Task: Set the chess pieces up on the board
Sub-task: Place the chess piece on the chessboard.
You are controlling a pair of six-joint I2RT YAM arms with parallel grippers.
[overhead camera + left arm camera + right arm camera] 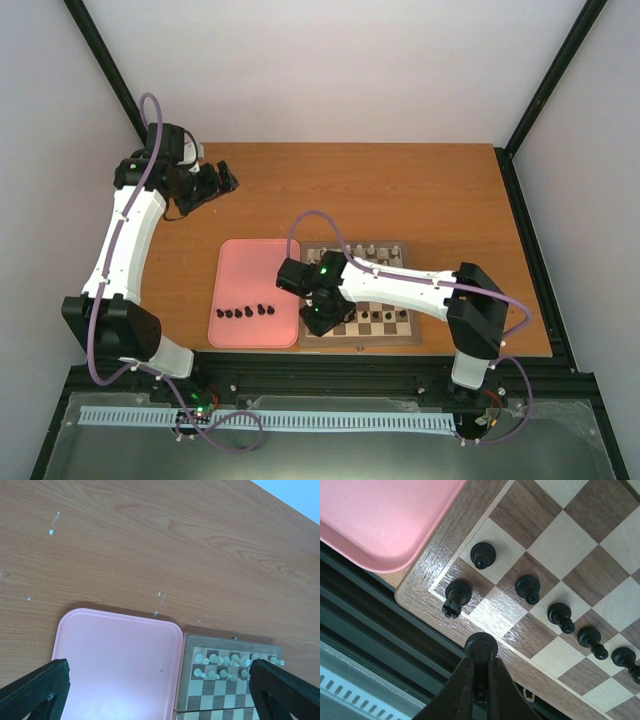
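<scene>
1. One board (380, 325) lies at the near edge of the table (420, 190), right of centre, with a pink tray (250, 270) just beside its left side.
2. On the board's near left corner, the right pincer (480, 661) is closed on a round-topped black piece (480, 644), which is clamped between its two fingers.
3. That piece hangs over the board's near border, just right of the corner; whether it touches the wood cannot be told.
4. On the corner square stands a rook (456, 597), just beside the held piece.
5. Five pawns (528, 587) show in a line on the second row from the near edge, one to a square, starting at the left column.
6. At the far side, white pieces (370, 250) fill the board's two far rows.
7. On the tray, a short row of black pieces (243, 312) stands close to its near edge.
8. Over the table's far left corner, well apart from the board, the left pincer (215, 182) hangs with its jaws wide open and nothing between them.
</scene>
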